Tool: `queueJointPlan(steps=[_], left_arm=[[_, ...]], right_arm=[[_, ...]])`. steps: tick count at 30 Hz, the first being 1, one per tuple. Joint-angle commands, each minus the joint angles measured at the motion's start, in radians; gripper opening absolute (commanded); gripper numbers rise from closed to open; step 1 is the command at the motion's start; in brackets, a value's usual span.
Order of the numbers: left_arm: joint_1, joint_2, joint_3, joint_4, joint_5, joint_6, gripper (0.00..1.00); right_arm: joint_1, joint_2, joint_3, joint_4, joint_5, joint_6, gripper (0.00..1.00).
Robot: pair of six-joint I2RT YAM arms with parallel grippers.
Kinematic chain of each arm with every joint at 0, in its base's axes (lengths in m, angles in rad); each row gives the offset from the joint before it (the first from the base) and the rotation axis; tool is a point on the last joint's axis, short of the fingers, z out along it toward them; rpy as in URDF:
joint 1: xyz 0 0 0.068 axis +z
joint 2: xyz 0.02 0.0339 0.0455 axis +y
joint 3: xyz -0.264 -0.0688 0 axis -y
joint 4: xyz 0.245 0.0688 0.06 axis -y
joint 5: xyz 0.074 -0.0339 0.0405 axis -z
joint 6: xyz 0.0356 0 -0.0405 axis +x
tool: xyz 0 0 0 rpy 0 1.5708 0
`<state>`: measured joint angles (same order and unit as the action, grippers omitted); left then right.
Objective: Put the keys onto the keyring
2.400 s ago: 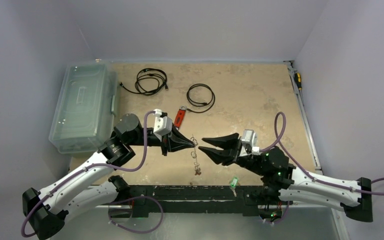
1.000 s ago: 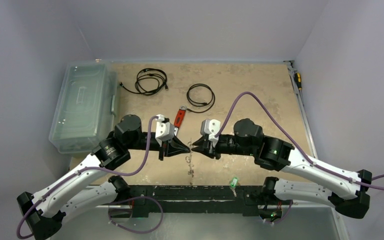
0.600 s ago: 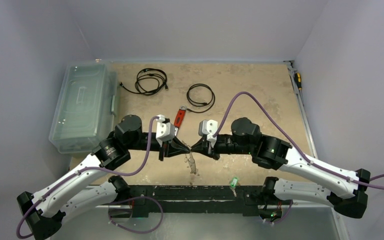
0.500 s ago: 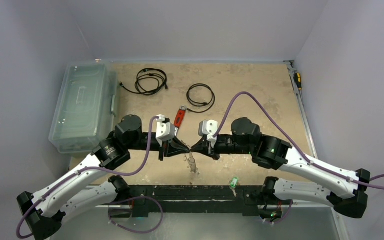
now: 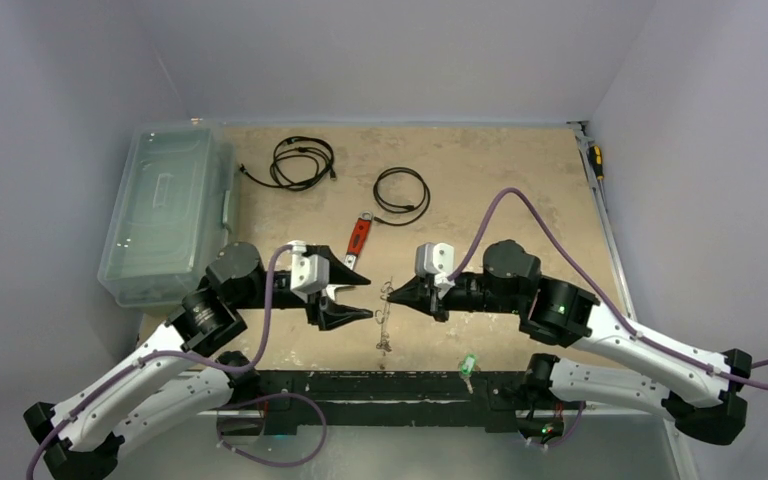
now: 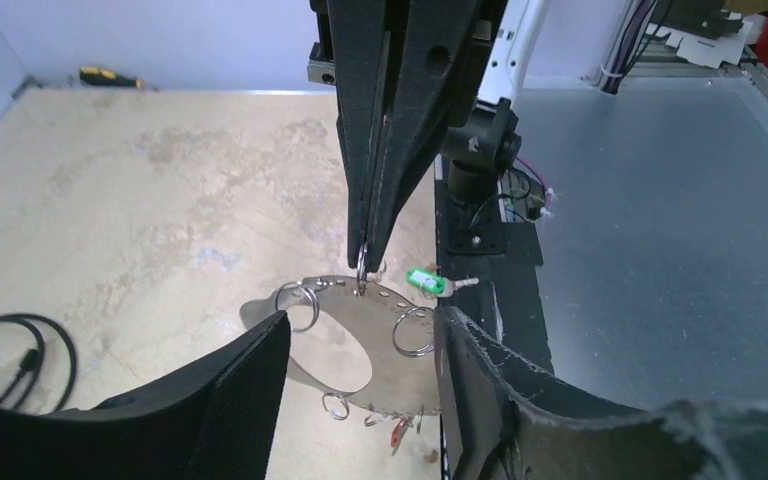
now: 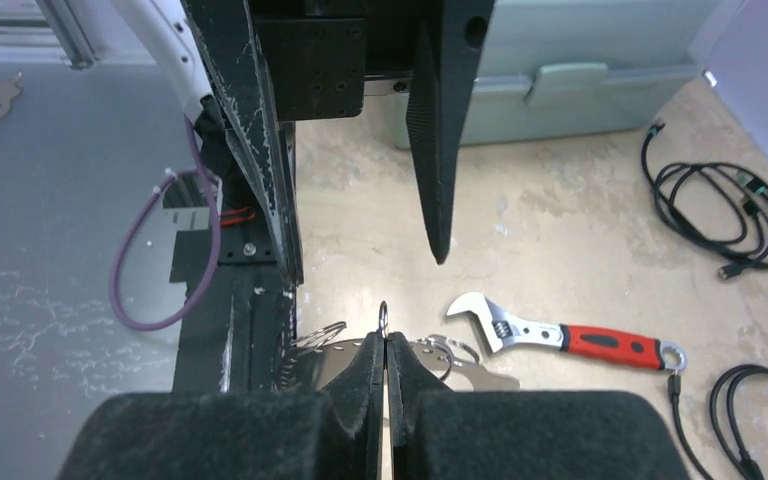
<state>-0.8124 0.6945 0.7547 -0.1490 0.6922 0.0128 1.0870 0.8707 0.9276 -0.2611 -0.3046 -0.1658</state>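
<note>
left gripper (image 5: 358, 298) is backing off, jaws now wide, empty. keyring (image 5: 384, 320) is hanging mid-air, handed over to right gripper (image 5: 393, 292), which is pinching its top. green key (image 5: 468, 364) is lying by near rail (image 5: 400, 385), unthreaded.

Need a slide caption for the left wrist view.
Right gripper pinches the keyring from above; left gripper open, facing it; green key by the black rail.

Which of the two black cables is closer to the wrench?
The smaller, neater coil, just right of the wrench; the bigger tangled one lies nearer the bin.
</note>
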Motion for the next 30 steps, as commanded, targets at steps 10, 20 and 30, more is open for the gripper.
queueJointPlan(steps=[10, 20, 30], left_arm=[[-0.003, -0.006, -0.039, 0.193, 0.045, -0.053, 0.32], [-0.003, 0.002, -0.043, 0.202, 0.045, -0.062, 0.21], [-0.004, 0.015, -0.04, 0.195, 0.046, -0.063, 0.2]], right_arm=[[-0.002, -0.061, -0.03, 0.169, -0.029, -0.011, 0.0], [-0.002, -0.036, -0.026, 0.197, -0.043, -0.02, 0.0], [-0.002, -0.035, -0.023, 0.216, -0.063, -0.015, 0.0]])
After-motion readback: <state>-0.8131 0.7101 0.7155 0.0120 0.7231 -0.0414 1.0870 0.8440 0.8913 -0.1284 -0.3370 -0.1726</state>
